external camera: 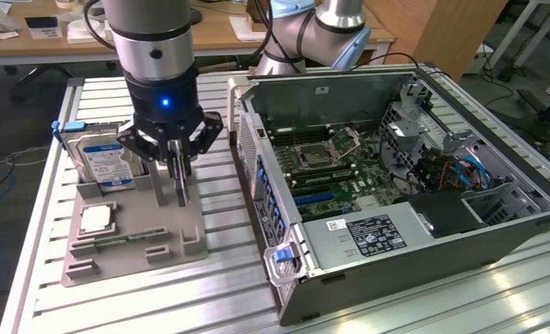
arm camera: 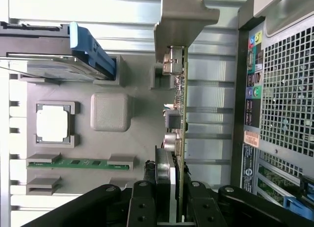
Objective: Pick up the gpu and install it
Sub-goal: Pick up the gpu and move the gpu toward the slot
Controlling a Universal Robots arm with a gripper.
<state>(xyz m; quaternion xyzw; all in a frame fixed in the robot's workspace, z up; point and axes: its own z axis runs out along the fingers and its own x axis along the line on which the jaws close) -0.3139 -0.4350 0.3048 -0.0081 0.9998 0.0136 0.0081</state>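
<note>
Gpu (external camera: 181, 182): thin black card with a greenish board edge, held on edge above the moulded grey holder (external camera: 131, 240), beside the open metal case (external camera: 395, 229).
Jaws: we see them clenched on its upper edge.
Risk: we judge a tilted carry could knock it against the case.
Surface (external camera: 497, 299): ribbed aluminium.

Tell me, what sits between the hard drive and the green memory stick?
A square silvery chip in the grey holder's pocket, clear in the wrist view.
</note>
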